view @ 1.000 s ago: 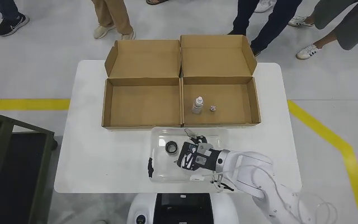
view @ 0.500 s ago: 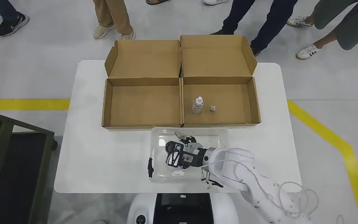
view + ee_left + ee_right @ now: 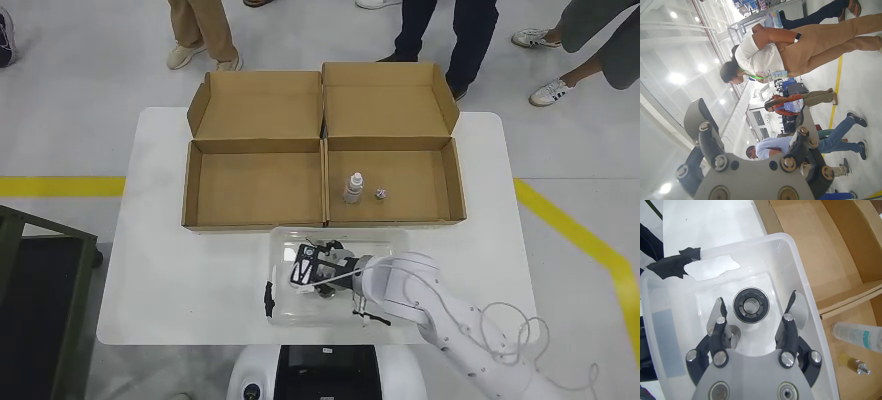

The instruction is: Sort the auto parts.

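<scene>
A black and steel ring bearing (image 3: 751,305) lies flat on the floor of the clear plastic bin (image 3: 804,275), near its left end in the top view. My right gripper (image 3: 757,299) hangs open just above it, one finger on each side, touching nothing. In the top view the right gripper (image 3: 308,268) covers the bearing inside the bin (image 3: 395,240). My left gripper (image 3: 750,115) is open and holds nothing; it points up at the room.
Two open cardboard boxes stand behind the bin. The left box (image 3: 255,188) holds nothing; the right box (image 3: 440,185) holds a small white bottle (image 3: 353,186) and a small metal part (image 3: 380,193). Black tape (image 3: 672,264) sticks to the bin's rim.
My right gripper has moved left along the bin and now stands over the bearing, which was in plain sight beside it a second ago.
</scene>
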Controlling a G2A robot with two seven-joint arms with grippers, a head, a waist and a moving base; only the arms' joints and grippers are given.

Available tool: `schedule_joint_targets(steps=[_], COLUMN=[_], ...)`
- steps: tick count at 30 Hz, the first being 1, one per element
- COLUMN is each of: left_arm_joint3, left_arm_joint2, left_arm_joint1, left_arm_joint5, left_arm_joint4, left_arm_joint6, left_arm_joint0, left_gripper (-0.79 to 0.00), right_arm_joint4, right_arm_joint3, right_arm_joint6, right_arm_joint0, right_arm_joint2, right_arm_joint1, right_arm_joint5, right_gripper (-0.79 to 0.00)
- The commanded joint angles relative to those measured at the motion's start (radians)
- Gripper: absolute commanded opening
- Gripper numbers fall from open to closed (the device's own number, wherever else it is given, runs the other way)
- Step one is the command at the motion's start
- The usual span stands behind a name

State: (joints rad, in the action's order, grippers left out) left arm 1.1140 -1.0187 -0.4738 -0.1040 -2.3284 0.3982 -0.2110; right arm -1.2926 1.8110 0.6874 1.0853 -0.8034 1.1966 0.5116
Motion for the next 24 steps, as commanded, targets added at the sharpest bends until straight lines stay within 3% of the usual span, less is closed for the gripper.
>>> schedule_joint_targets(steps=[1, 8, 13, 14, 17, 21, 24], left_arm_joint3=[0.000, 0.000, 0.000, 0.000, 0.000, 0.000, 0.000], left_arm_joint2=[0.000, 0.000, 0.000, 0.000, 0.000, 0.000, 0.000], left_arm_joint1=[0.000, 0.000, 0.000, 0.000, 0.000, 0.000, 0.000], left_arm_joint5=[0.000, 0.000, 0.000, 0.000, 0.000, 0.000, 0.000], left_arm_joint4=[0.000, 0.000, 0.000, 0.000, 0.000, 0.000, 0.000], left_arm_joint6=[0.000, 0.000, 0.000, 0.000, 0.000, 0.000, 0.000], left_arm_joint0=[0.000, 0.000, 0.000, 0.000, 0.000, 0.000, 0.000], left_gripper=[0.000, 0.000, 0.000, 0.000, 0.000, 0.000, 0.000], right_arm_joint4=[0.003, 0.007, 0.014, 0.016, 0.024, 0.040, 0.070], right_arm_joint3=[-0.013, -0.069, -0.093, -0.095, -0.099, -0.091, -0.079], right_arm_joint6=[0.002, 0.018, 0.021, 0.022, 0.022, 0.020, 0.011], right_arm_joint0=[-0.008, -0.040, -0.053, -0.054, -0.057, -0.056, -0.050], right_arm_joint2=[0.006, 0.029, 0.042, 0.043, 0.044, 0.037, 0.019], right_arm_joint1=[0.004, 0.016, 0.024, 0.025, 0.027, 0.028, 0.026], right_arm_joint5=[-0.004, -0.009, -0.011, -0.011, -0.009, 0.001, 0.007], right_gripper=[-0.234, -0.271, -0.345, -0.400, -0.471, -0.785, -0.785])
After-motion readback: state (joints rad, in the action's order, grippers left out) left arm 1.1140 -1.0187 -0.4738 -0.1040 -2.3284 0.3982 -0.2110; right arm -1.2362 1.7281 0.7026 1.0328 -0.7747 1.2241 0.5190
